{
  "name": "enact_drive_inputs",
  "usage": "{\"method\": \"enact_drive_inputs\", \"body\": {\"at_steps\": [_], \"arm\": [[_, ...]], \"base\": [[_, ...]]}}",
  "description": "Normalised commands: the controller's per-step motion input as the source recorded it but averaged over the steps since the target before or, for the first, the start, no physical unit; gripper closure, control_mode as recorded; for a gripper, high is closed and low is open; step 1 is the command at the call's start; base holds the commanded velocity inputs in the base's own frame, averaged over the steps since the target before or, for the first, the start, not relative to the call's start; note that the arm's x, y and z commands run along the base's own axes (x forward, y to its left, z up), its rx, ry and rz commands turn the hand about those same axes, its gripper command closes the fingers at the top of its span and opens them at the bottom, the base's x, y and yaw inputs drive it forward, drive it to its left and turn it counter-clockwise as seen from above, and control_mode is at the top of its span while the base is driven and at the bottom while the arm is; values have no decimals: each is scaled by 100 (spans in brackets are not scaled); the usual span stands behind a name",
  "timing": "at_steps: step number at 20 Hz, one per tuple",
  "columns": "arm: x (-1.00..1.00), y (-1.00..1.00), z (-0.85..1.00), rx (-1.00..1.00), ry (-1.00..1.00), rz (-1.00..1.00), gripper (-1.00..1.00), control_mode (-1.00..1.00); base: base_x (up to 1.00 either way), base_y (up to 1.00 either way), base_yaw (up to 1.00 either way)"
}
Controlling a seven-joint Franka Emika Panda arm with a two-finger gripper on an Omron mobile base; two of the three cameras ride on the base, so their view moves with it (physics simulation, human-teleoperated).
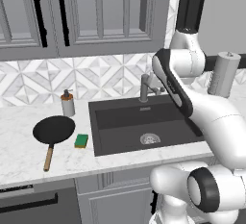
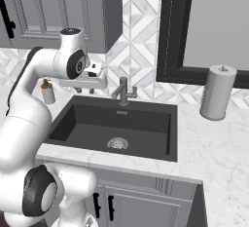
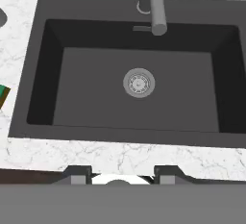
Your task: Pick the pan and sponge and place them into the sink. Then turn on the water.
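The black pan [image 1: 54, 130] lies on the marble counter left of the sink [image 1: 115, 122], its wooden handle [image 1: 48, 157] pointing to the counter's front edge. The green and yellow sponge [image 1: 81, 141] rests between the pan and the basin; its corner shows at the left edge of the hand view, sponge [image 3: 3, 95]. My gripper [image 2: 84, 90] hangs over the middle of the sink [image 2: 97, 123], pointing down, open and holding nothing. In the hand view the gripper [image 3: 120, 174] looks onto the dry basin [image 3: 96, 98] and its drain [image 3: 139, 83].
The grey faucet [image 1: 144, 89] [image 2: 123, 92] [image 3: 156, 6] stands at the back rim, spout over the basin. A soap dispenser [image 1: 67, 104] [image 2: 47, 92] is behind the pan. A paper towel roll [image 1: 223, 74] [image 2: 217, 92] stands right of the sink. Wall cabinets hang overhead.
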Motion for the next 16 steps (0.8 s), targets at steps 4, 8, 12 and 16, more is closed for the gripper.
{"method": "enact_drive_inputs", "body": {"at_steps": [4,8,12,16], "arm": [[-27,4,0,0,0,2,-100,-100],[-73,48,0,2,0,0,-100,-100],[-71,82,-10,3,0,0,-100,-100],[-41,100,-23,2,0,0,-100,-100]], "base": [[0,0,0],[0,0,0],[0,0,0],[0,0,0]]}}
